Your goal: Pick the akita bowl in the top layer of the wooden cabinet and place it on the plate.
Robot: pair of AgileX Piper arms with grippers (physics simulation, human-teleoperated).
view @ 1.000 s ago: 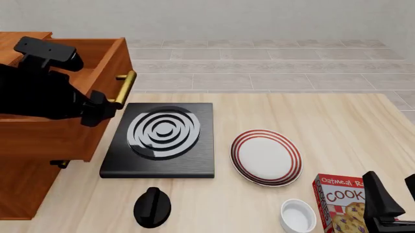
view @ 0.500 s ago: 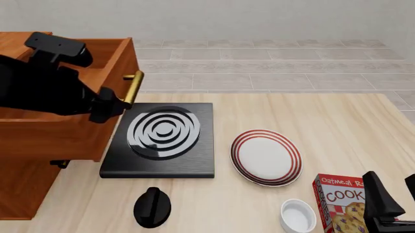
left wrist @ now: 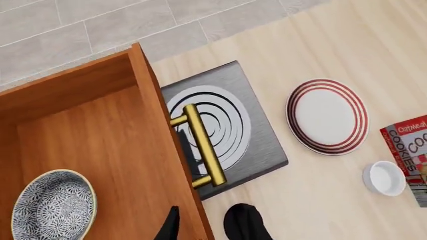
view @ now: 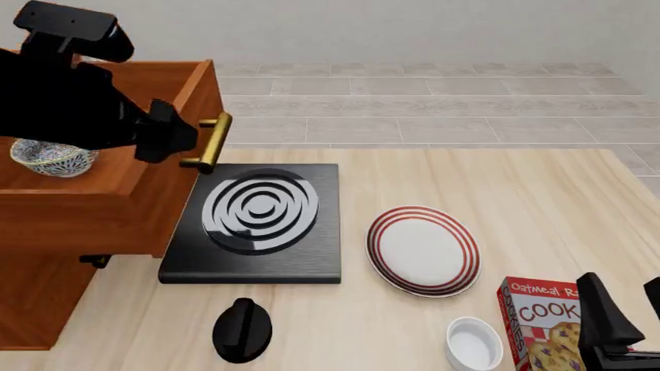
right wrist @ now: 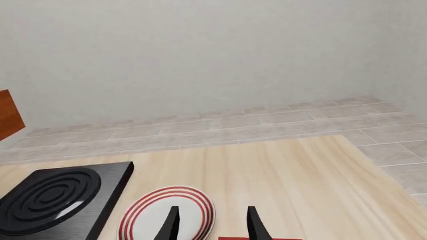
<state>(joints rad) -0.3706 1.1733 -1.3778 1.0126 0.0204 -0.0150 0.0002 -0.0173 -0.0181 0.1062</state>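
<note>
Rising clear of the brass handle, the left gripper has let go, fingers apart and empty, leaving the top layer pulled open, so the reach-in comes next. Inside sits the akita bowl, alone, at nine o'clock from the bare plate. The right gripper idles open, empty.

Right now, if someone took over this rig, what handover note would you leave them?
Left gripper: open, empty, above the pulled-out top layer.
Right gripper: open, empty, near the table's front right by the cookie box.
Akita bowl: inside the top layer of the wooden cabinet.
Plate: bare, right of the stove.
Done: drawer open.
Left: grasp the bowl, lift it out, set it on the plate.
</note>
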